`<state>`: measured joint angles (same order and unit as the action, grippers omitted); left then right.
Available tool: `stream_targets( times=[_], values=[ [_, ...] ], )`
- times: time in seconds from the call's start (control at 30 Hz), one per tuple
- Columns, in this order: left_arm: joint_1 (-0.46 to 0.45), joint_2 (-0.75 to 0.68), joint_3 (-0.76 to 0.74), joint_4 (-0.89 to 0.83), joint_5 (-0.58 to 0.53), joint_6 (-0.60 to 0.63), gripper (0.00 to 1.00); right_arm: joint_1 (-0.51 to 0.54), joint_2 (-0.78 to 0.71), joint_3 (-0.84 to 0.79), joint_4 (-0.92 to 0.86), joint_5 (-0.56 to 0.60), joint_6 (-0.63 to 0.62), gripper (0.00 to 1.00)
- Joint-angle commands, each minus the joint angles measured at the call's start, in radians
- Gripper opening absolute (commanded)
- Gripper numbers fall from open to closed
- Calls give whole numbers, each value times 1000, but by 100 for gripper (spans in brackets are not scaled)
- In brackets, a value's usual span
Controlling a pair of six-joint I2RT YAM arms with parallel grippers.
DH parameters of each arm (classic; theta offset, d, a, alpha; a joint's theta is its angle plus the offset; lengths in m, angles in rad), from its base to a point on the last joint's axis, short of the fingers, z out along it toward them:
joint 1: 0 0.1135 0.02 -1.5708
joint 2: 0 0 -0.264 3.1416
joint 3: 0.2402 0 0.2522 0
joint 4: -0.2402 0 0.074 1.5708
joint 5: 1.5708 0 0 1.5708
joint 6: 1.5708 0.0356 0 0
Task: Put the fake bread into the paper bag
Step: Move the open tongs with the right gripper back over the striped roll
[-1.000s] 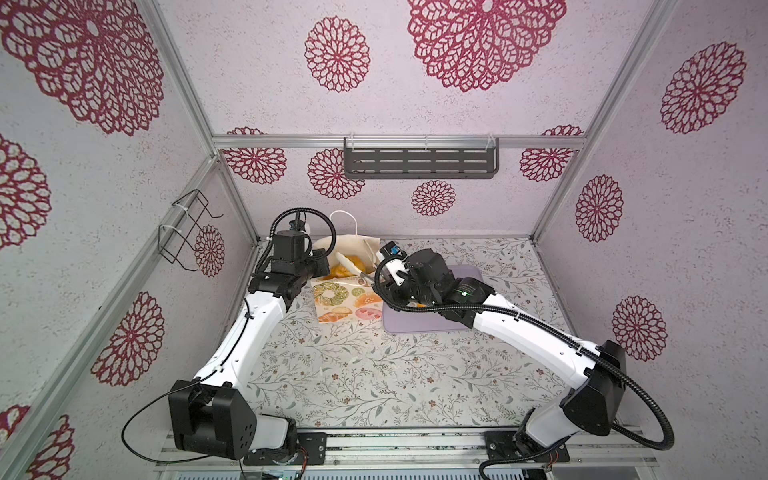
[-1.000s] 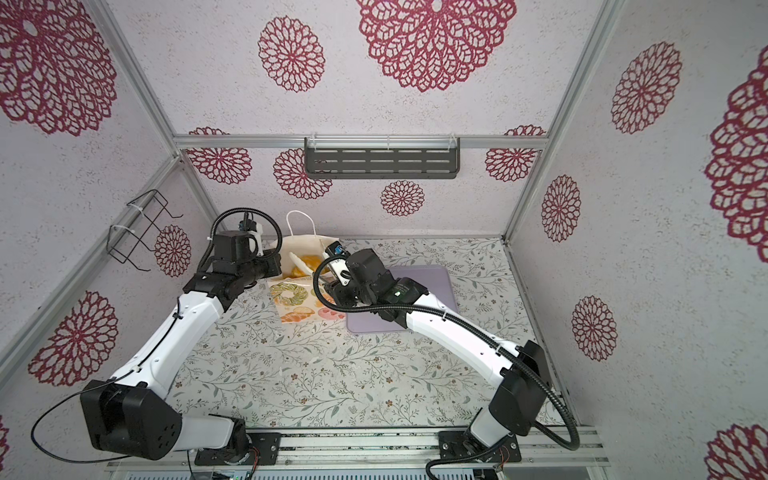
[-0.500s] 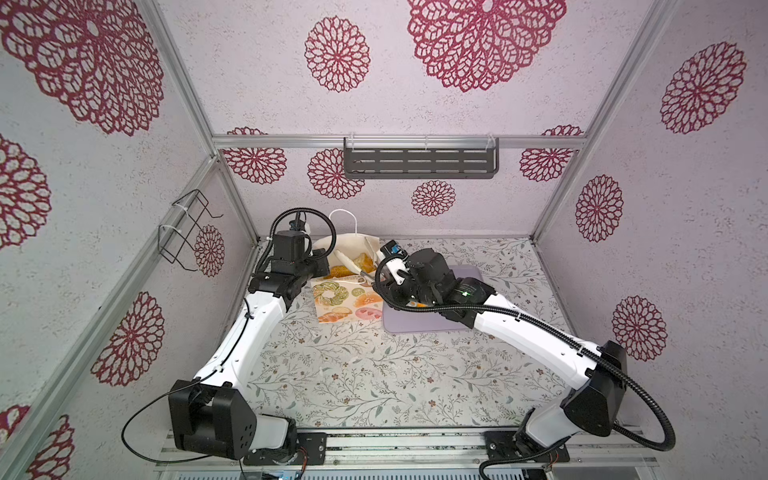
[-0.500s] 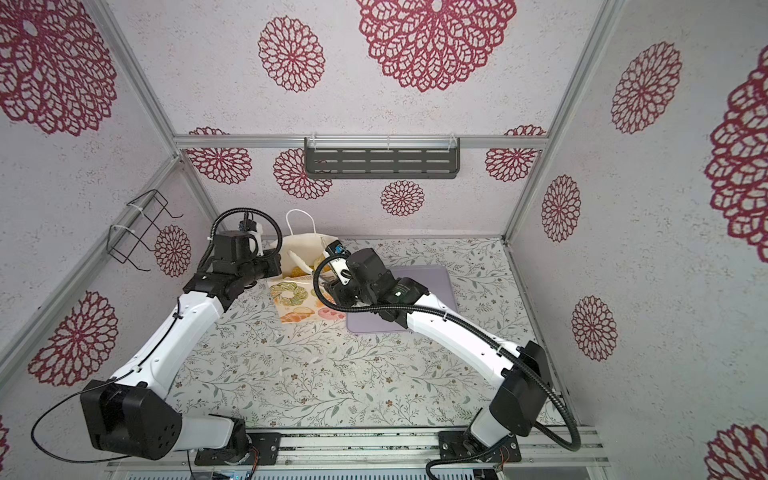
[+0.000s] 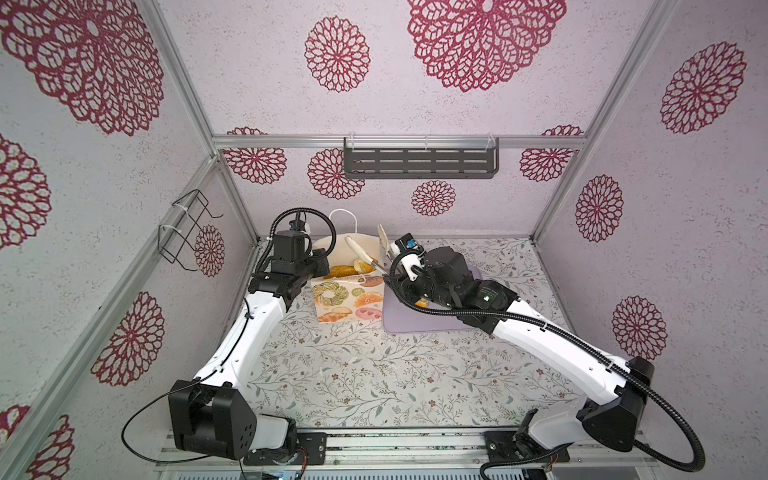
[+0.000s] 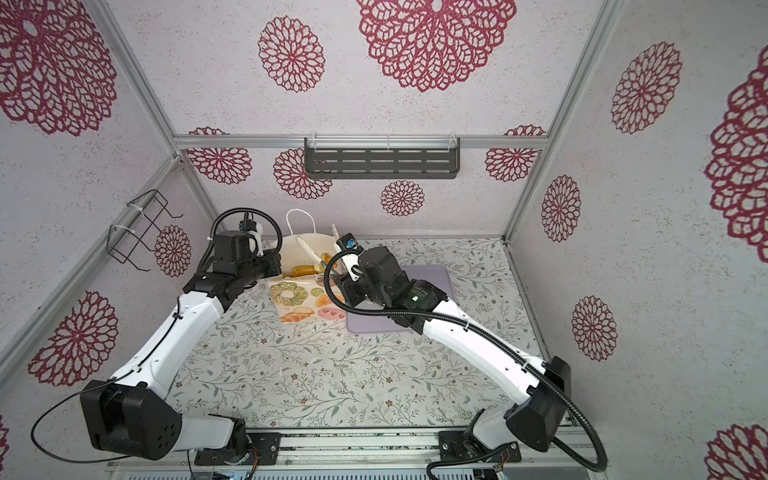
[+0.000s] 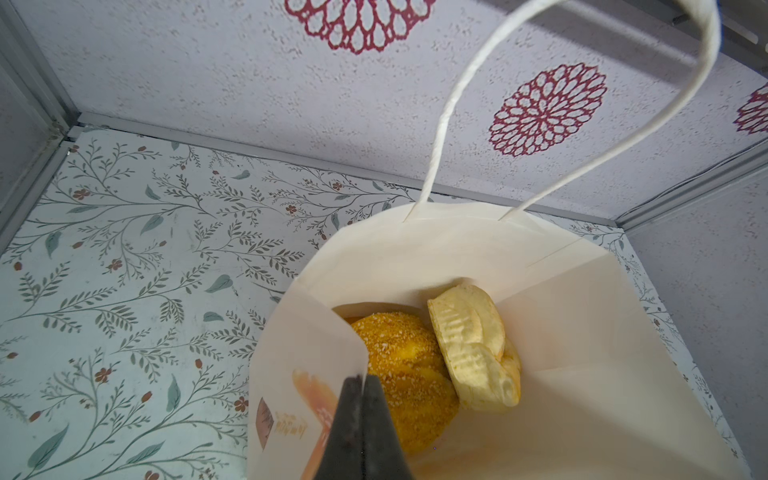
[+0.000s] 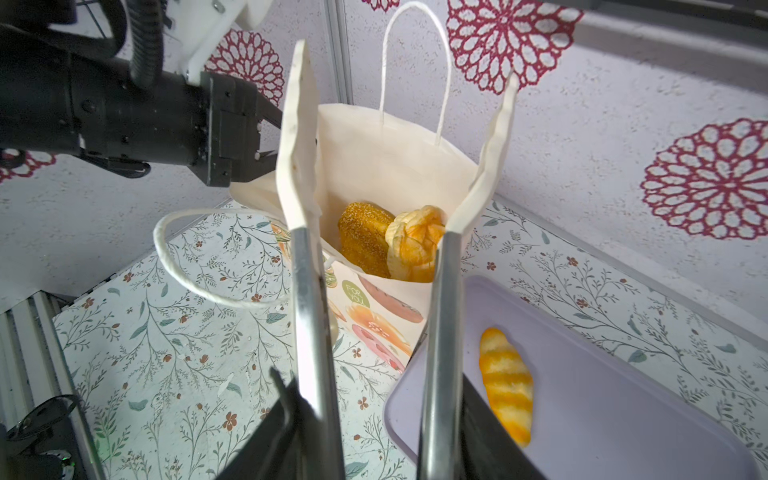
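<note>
Fake bread [image 8: 365, 239]: two pieces lay inside the paper bag [image 8: 386, 158], a crumb-coated loaf [image 7: 403, 374] with a pale shell-shaped bun [image 7: 473, 353] leaning against it. A striped roll [image 8: 505, 384] lay outside the bag, on the lilac tray [image 8: 644, 415] just beside it. The bag stood upright on the desk [image 5: 353, 374], mouth up. The left end effector [image 7: 360, 384] was closed flat on the bag's side rim, evidently to keep the mouth spread and the light bag from tipping. The right end effector [image 8: 378, 440] gripped a pair of tongs [image 8: 309, 291], whose arms stood apart above the bag's mouth with nothing between their cream tips. Judgement: task partly done, and the next move called for the tongs to go to the roll beside the bag. Any pieces deeper in the bag were hidden, so no count was possible. Risk: the tong tips, close to the bag's rim, could snag the paper.
</note>
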<state>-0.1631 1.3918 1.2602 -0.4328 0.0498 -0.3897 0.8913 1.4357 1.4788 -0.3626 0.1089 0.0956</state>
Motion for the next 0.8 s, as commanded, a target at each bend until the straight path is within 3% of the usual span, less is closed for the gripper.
stream_targets(
  times=[0.0, 0.37, 0.77],
  values=[
    [-15, -14, 18, 8, 13, 3, 0, 4, -55, -4, 4, 87, -23, 52],
    [-15, -19, 18, 6, 11, 5, 0, -9, -92, -25, -77, 185, -49, 53],
    [-15, -9, 14, 8, 7, 5, 0, -91, -178, -124, -76, 169, -50, 54]
  ],
)
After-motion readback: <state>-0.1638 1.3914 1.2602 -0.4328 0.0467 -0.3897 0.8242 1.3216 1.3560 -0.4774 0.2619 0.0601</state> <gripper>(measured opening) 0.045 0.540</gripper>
